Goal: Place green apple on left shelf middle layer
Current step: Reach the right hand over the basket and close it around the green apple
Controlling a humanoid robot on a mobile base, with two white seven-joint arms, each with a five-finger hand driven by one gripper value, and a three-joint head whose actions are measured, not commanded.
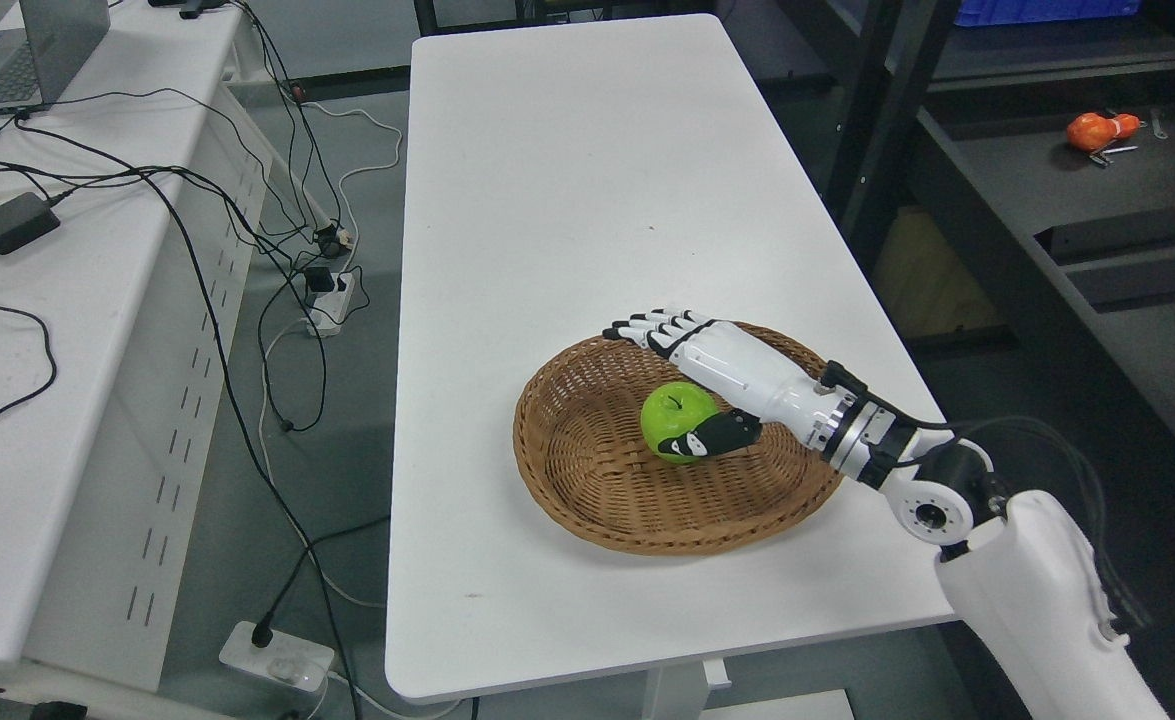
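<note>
Reaching my right hand (722, 385) over the green apple (675, 418) in the basket (587, 500), fingers (647, 328) straight; I must curl them snugly.

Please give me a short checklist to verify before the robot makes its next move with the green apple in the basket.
1. Green apple lies inside the wicker basket: ok.
2. Right hand is at the apple, its thumb against the apple's front: ok.
3. Fingers wrapped around the apple: not ok, they are extended over the far rim, so no grasp yet.
4. Basket sits fully on the white table: ok.
5. Table around the basket is bare, leaving room to lift: ok.
6. Left shelf's middle layer is visible and free: cannot tell, only a dark shelf on the right shows.
</note>
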